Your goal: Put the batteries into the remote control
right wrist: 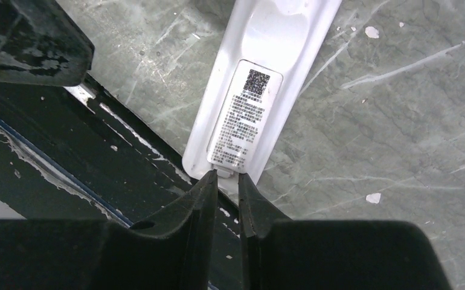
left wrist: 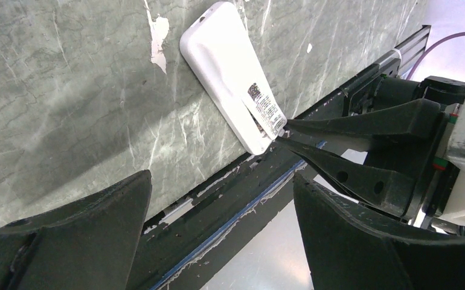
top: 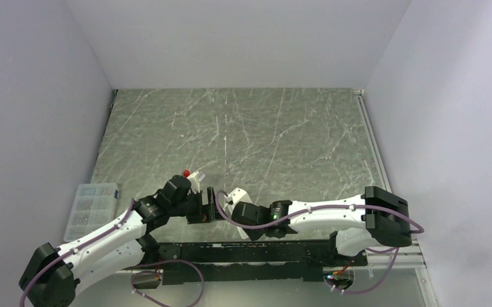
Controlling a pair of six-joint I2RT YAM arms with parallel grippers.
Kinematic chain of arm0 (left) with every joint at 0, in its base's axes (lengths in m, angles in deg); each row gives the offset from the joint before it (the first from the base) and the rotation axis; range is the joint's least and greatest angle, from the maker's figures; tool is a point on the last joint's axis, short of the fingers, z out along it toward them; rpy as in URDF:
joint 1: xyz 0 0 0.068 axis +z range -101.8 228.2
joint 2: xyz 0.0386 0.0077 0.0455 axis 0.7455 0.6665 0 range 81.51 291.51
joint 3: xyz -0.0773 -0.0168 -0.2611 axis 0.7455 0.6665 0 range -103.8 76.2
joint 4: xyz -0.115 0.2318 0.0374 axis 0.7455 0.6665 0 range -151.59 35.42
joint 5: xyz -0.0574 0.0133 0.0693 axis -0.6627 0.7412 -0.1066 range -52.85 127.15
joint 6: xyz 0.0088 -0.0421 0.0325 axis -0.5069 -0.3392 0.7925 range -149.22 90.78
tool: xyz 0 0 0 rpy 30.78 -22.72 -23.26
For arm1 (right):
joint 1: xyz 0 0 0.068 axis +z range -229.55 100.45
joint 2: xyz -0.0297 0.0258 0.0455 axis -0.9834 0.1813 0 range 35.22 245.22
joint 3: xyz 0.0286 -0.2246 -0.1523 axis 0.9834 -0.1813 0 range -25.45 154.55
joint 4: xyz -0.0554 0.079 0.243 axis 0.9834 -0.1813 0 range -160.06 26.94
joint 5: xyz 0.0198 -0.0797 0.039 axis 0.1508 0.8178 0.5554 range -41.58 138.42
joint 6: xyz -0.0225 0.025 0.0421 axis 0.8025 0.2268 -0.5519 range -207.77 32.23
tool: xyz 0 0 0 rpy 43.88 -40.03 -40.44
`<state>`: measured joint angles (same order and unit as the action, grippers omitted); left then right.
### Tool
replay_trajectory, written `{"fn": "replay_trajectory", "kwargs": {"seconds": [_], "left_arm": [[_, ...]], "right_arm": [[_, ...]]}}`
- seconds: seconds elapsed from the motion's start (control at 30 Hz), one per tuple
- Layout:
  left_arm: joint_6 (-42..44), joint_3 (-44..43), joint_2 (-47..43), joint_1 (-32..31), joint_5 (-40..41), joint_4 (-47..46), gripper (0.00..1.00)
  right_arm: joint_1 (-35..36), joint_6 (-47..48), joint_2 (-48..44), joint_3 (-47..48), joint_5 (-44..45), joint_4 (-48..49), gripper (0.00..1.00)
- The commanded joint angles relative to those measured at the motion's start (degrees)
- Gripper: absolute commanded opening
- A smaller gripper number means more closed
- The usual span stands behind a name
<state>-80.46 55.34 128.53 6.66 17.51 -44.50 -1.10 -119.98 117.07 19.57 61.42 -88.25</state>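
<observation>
The left gripper (left wrist: 218, 187) hovers, jaws spread wide and empty. The remote (right wrist: 278, 36) lies face down at the counter's (right wrist: 369, 121) near edge. The right gripper (right wrist: 228, 178) has jaws nearly together, touching its labelled end; pinching or not, I cannot tell. Likely opening the battery cover (right wrist: 242, 115); next, a careful pry. Overhead, arms (top: 320, 214) hide the remote; batteries appear nowhere.

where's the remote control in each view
Top external: cannot be made out.
Left wrist: remote control upper centre, back up, slanting down to the right.
Right wrist: remote control top centre, reaching down to mid-frame.
Shared landmark: black rail along the table's near edge.
</observation>
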Motion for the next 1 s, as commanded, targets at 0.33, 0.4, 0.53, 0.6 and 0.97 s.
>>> {"fn": "replay_trajectory", "kwargs": {"seconds": [0.33,0.4,0.53,0.6,0.97], "left_arm": [[1.0,0.1,-0.9,0.3,-0.8,-0.8,0.92],[1.1,0.0,-1.0,0.4,-0.8,-0.7,0.92],[1.1,0.1,-1.0,0.4,-0.7,-0.8,0.92],[1.0,0.2,-0.8,0.4,-0.9,-1.0,0.92],[0.9,0.2,-0.4,0.5,-1.0,-1.5,0.92]], "right_arm": [[-0.1,0.0,1.7,3.2,1.0,1.2,0.21],[-0.1,0.0,2.1,3.2,0.8,1.3,0.21],[-0.1,0.2,2.5,3.5,0.4,1.5,0.21],[-0.1,0.3,2.6,3.5,0.4,1.5,0.22],[-0.1,0.3,1.0,4.4,2.0,-0.9,0.33]]}}
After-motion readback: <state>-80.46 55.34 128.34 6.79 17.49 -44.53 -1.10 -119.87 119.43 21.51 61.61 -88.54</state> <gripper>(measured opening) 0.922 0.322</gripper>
